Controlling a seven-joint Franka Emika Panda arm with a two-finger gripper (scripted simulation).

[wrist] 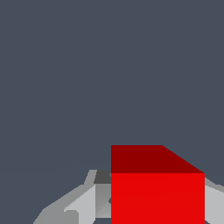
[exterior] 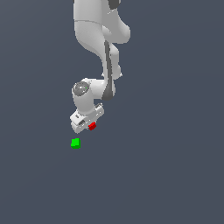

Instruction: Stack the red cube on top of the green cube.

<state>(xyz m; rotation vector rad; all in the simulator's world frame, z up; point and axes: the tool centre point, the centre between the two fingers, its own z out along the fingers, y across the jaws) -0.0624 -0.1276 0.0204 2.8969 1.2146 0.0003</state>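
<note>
We have the red cube (exterior: 92,126) pinched in our end effector (exterior: 89,127), with finger metal showing on either side of it in the wrist view, so we judge the carry step is under way. The green cube (exterior: 75,143) sits nearby, apart from it. Next we must centre above it, then lower.

The red cube (wrist: 157,197) looks big and close. Grey fingers (wrist: 83,203) show beside it, over the plain dark worktop (wrist: 109,74).
</note>
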